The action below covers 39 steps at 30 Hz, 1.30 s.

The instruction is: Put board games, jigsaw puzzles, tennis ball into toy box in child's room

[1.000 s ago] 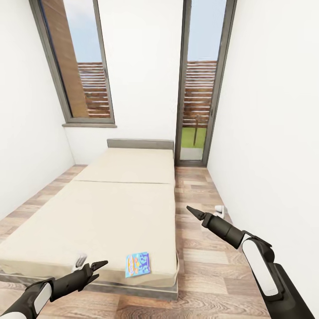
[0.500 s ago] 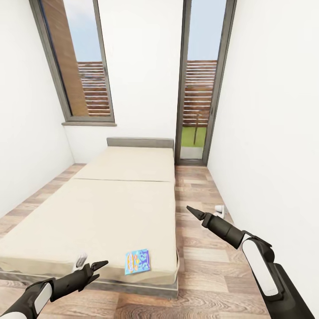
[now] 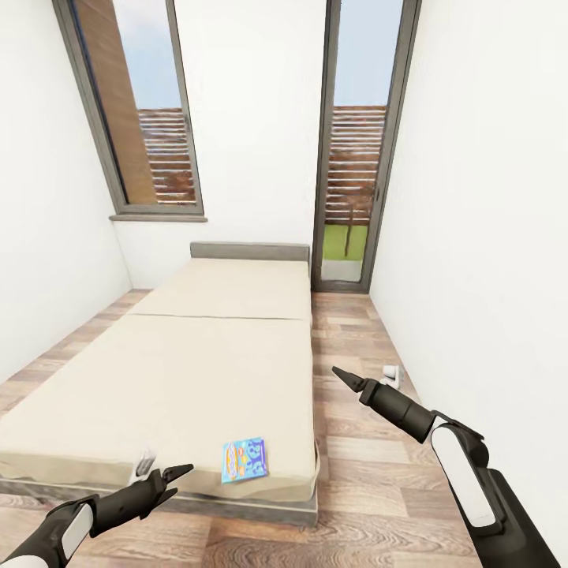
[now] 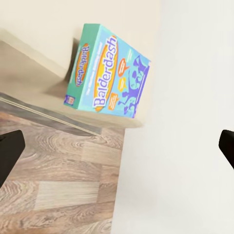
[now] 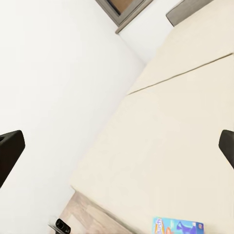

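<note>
The left claw (image 3: 175, 476) sits at the lower left of the head picture, its two dark fingers spread apart and holding nothing; in its own wrist picture only the two fingertips (image 4: 9, 151) show at the side edges, wide apart with the board game, the bed's edge and floor in view between them. Just to the right of it and slightly higher in the head picture lies the blue board game (image 3: 244, 460), flat on the near end of the bed (image 3: 205, 371), close to the mattress's front edge and toward its right corner. The box's long axis runs roughly away from the robot, tilted a little. The right claw (image 3: 341, 376) hangs at centre right of the head picture, over the wood floor (image 3: 355, 473) beside the bed, pointing toward the upper left; its tips are wide apart, and it carries nothing. The box lies below and left of it, clearly farther off than from the left claw. In my judgement the left arm is the nearer one for the pick, reaching rightward over the bed's edge.
</note>
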### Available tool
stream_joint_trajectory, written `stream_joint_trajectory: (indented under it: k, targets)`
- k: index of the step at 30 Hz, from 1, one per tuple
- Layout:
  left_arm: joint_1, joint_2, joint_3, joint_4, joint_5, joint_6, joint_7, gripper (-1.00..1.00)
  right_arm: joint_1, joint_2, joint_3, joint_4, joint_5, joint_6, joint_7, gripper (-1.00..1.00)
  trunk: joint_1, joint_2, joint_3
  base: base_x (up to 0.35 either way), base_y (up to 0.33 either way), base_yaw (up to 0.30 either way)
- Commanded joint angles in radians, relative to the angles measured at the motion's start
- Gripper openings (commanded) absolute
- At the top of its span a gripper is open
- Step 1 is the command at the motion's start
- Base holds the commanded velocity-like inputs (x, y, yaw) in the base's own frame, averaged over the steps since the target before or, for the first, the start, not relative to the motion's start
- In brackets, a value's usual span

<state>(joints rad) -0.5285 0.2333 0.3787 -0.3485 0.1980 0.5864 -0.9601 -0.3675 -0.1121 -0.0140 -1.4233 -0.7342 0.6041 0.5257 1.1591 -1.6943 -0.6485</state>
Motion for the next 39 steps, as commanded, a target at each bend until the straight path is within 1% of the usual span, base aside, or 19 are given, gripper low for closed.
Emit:
stream_joint_trajectory:
  k: [1,13,23,32,39]
  targets:
    - [-0.001,0.0,0.002,0.0,0.003,0.007,-0.002,1.0,-0.001,0.0,-0.001,0.0,-0.006,0.008,0.0,1.0,0.004,-0.008,-0.004,0.0,0.0,0.0]
    - [-0.001,0.0,0.002,0.0,0.003,0.007,-0.002,1.0,-0.001,0.0,-0.001,-0.002,-0.006,0.008,0.002,1.0,0.05,-0.092,-0.041,0.0,0.0,0.0]
    - [-0.001,-0.001,0.001,0.0,0.002,0.007,-0.003,1.0,-0.001,0.0,-0.001,-0.002,-0.005,0.008,0.003,1.0,0.088,-0.162,-0.062,0.0,0.0,0.0]
    - [-0.001,-0.007,-0.003,-0.001,0.001,0.006,-0.034,1.0,-0.001,0.0,-0.001,-0.002,-0.005,0.008,0.003,1.0,0.123,-0.225,-0.087,0.0,0.0,0.0]
    - [-0.001,-0.009,-0.004,-0.001,0.001,0.006,-0.04,1.0,-0.001,0.0,-0.001,-0.002,-0.005,0.009,0.003,1.0,0.15,-0.274,-0.109,0.0,0.0,0.0]
